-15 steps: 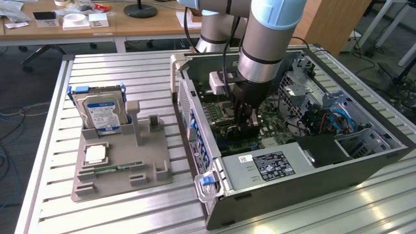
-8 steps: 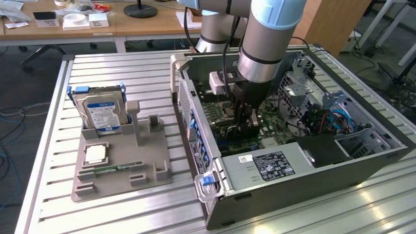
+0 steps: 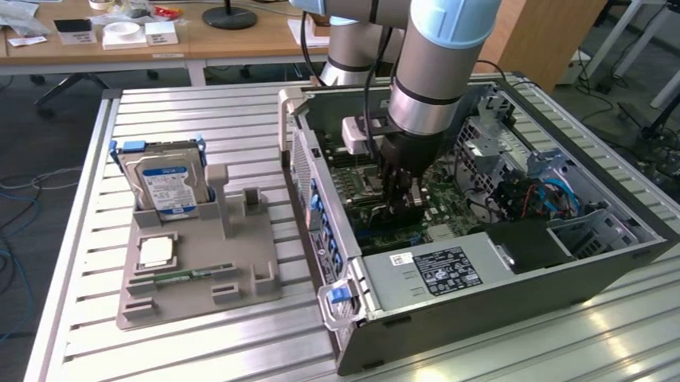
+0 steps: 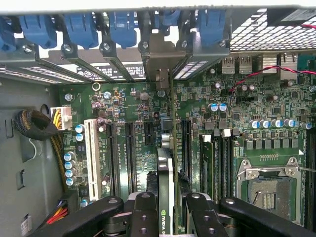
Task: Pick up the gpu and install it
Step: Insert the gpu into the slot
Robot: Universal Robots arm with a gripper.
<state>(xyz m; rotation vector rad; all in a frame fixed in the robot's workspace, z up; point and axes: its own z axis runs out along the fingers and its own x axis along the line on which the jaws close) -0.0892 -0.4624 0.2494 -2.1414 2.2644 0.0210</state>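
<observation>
The gpu (image 4: 166, 163) stands edge-on in the wrist view, a thin green card with a black cooler. Its silver bracket (image 4: 160, 59) reaches the rear slot opening of the open computer case (image 3: 478, 270). My gripper (image 4: 166, 210) is shut on the card, with a black finger (image 4: 143, 213) on each side of it. The card runs in line with the black expansion slots (image 4: 130, 148) of the motherboard (image 4: 247, 108); I cannot tell whether it sits in a slot. In the exterior view the gripper (image 3: 402, 200) reaches down into the case.
On the exterior view's left, a grey holder (image 3: 191, 270) carries a blue-labelled hard drive (image 3: 165, 187), a processor chip (image 3: 156, 252) and a narrow RAM stick (image 3: 193, 276). Blue slot latches (image 4: 81, 27) line the case's rear wall. An empty processor socket (image 4: 269, 190) and cable bundles (image 4: 34, 126) flank the card.
</observation>
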